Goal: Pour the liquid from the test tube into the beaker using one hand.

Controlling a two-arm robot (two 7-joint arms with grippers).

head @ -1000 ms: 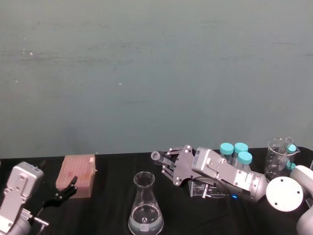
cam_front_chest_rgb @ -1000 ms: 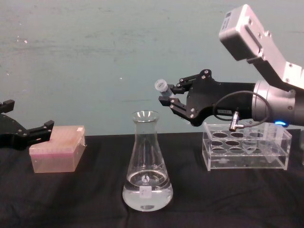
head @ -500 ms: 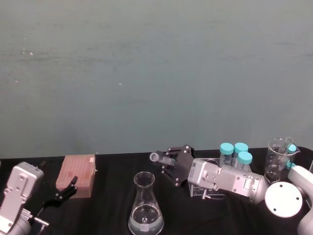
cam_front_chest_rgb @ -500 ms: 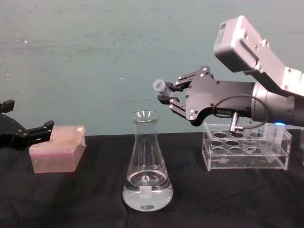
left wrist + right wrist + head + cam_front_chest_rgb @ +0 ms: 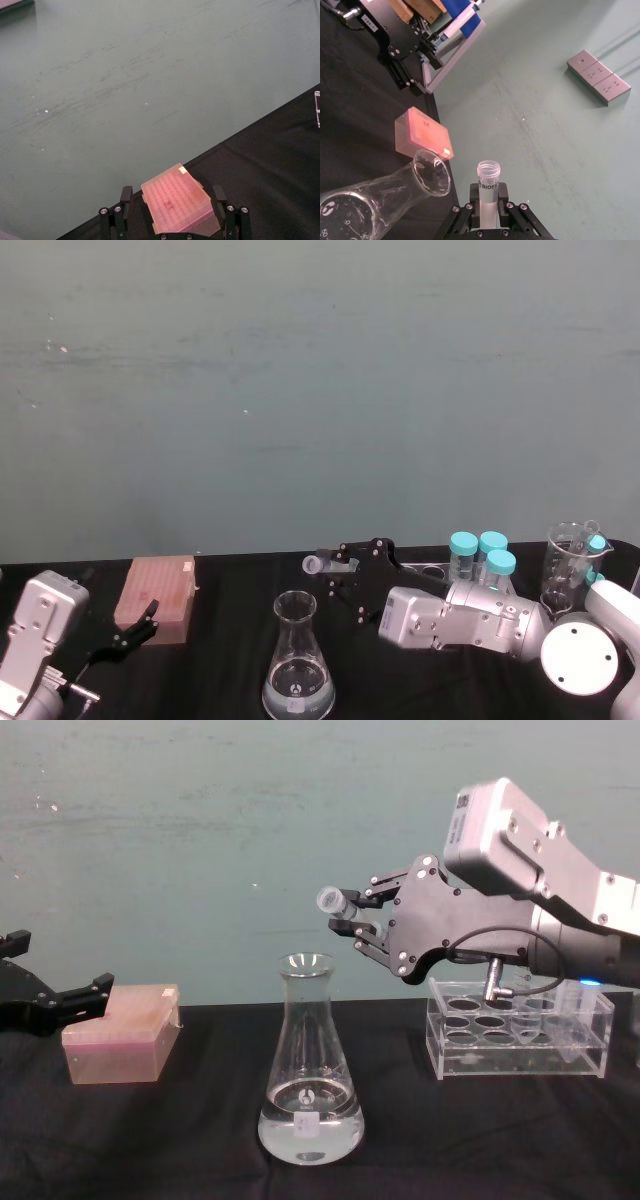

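Left gripper (image 5: 132, 628): parked low, well to the left of the beaker (image 5: 310, 1050) and nearest the robot; fingers spread apart, holding nothing.
Beaker: upright on the black cloth (image 5: 180, 1140), mouth open at the top, white label low on its front.
Liquid (image 5: 310, 1132): a clear pool in the beaker's wide base; whether any lay in the test tube (image 5: 337, 901) could not be told.
Right gripper (image 5: 350, 912): raised above and just to the right of the beaker's mouth, reaching in from the right; fingers clamped on the test tube.
Test tube: gripped at its lower body, rim end jutting past the fingertips toward the beaker.
Long axis: close to level, running right to left, rim slightly higher than tip.
Pointing: open rim faced left, above the beaker's rim and a little short of it on the right.
Deciding relation: by judgement, the rim needed carrying left over the mouth, then dipping below the tip, before anything could run in.
Nearer arm: the right, alone at work.
Tube rack (image 5: 520, 1055): on the cloth right of the beaker, under the right arm.
Pink box (image 5: 120, 1042): left of the beaker, set farther back.
Capped tubes (image 5: 480, 552): right of the beaker, in the tube rack.
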